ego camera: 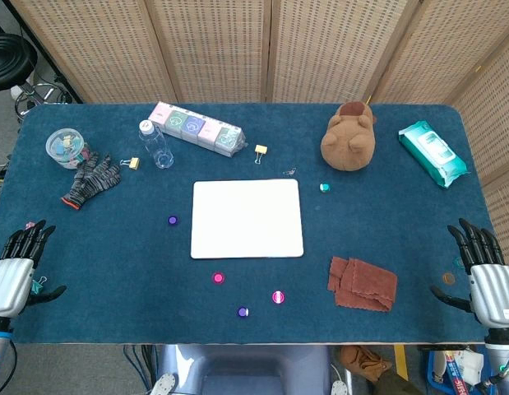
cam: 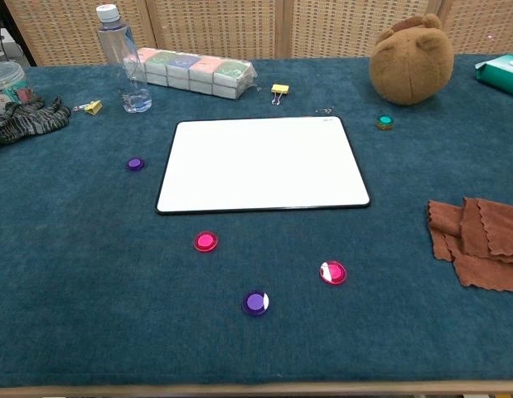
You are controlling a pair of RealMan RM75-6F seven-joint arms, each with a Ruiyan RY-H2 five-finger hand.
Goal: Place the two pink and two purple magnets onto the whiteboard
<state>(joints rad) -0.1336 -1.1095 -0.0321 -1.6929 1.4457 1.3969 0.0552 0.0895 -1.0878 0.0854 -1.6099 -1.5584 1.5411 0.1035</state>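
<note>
The whiteboard [ego camera: 247, 219] lies flat in the middle of the blue table [ego camera: 114, 271] and nothing is on it yet. All four magnets wait on the cloth around it. One purple magnet [ego camera: 173, 220] sits off the board's left side, and the other purple magnet [ego camera: 242, 312] sits near the front edge of the table. One pink magnet [ego camera: 218, 278] lies just below the board, and the other pink magnet [ego camera: 277, 297] lies a bit to the right of it. The left hand [ego camera: 16, 267] rests at the left edge of the table with its fingers spread and nothing in them. The right hand [ego camera: 484, 271] rests at the right edge the same way, also holding nothing. The magnets are small, flat and smooth, so big fingers could slip off one or push it along the cloth. A green magnet [ego camera: 324, 188] sits near the board's top right corner, and a hand could take that wrong one by mistake. A small teal binder clip lies beside the left hand, and a small brown disc lies beside the right hand.
</note>
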